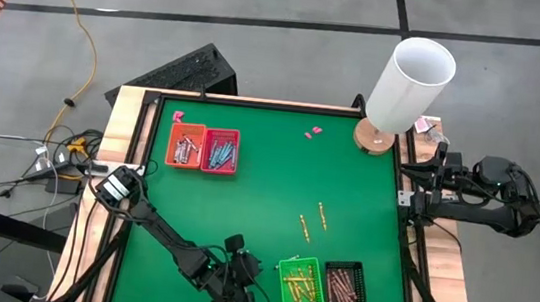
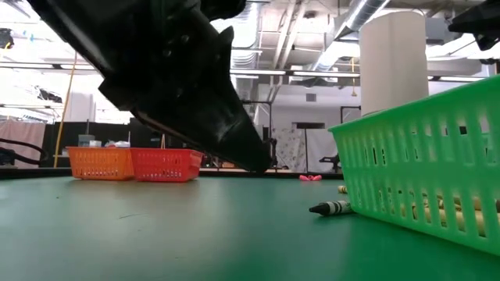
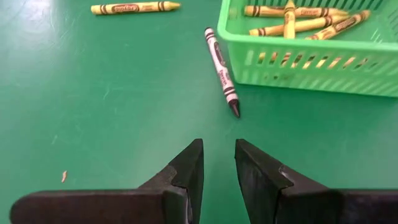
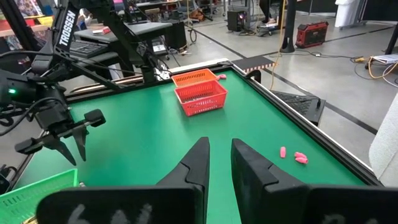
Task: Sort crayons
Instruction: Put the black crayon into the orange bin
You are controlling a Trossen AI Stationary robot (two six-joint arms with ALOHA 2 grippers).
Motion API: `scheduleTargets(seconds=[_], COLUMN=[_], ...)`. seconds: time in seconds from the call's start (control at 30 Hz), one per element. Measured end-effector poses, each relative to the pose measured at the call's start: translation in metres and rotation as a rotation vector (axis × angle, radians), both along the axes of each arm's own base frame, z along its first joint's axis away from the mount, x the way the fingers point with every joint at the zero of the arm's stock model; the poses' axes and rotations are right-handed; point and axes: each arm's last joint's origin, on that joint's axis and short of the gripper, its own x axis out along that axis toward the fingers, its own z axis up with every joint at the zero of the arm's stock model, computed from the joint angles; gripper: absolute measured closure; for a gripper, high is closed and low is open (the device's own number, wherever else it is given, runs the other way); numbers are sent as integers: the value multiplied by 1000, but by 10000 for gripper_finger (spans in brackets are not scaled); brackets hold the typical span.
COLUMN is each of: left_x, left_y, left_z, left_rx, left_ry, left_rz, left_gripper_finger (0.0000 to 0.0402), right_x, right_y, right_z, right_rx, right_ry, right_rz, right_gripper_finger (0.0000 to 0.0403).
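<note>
A grey crayon (image 3: 222, 70) with a dark tip lies flat on the green mat beside the wall of a green basket (image 3: 311, 65) that holds several yellow crayons (image 3: 292, 18). My left gripper (image 3: 219, 146) hovers open just short of the grey crayon, slanting down, with nothing between its fingers. The low view shows it (image 2: 262, 164) above the mat, clear of the crayon (image 2: 332, 208). Two yellow crayons (image 1: 313, 221) lie loose on the mat. My right gripper (image 4: 217, 155) waits open and raised at the table's right edge.
A dark basket (image 1: 346, 288) of brown-red crayons stands to the right of the green basket (image 1: 301, 287). Orange (image 1: 186, 147) and red (image 1: 221, 151) trays stand at the far left. A white cylinder (image 1: 410, 83) stands at the far right. Pink scraps (image 1: 312, 131) lie near the far edge.
</note>
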Motion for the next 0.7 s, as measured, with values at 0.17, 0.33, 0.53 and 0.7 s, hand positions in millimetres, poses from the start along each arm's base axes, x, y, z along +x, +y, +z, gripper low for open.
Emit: scheduleTargets(seconds=[0.17, 0.33, 0.53, 0.7], left_x=[0, 2, 1, 3], left_y=[0, -1, -1, 1], left_z=[0, 2, 1, 2], left_rx=[-2, 19, 34, 41], left_ry=[-4, -14, -6, -14], left_rz=[-5, -29, -38, -35], left_gripper_finger=[321, 321, 297, 269], right_x=[0, 0, 0, 0], right_y=[0, 0, 0, 0], right_z=[0, 0, 0, 0], right_rx=[0, 0, 0, 0], right_ry=[0, 0, 0, 0], right_rz=[0, 0, 0, 0], right_gripper_finger=[335, 335, 335, 335])
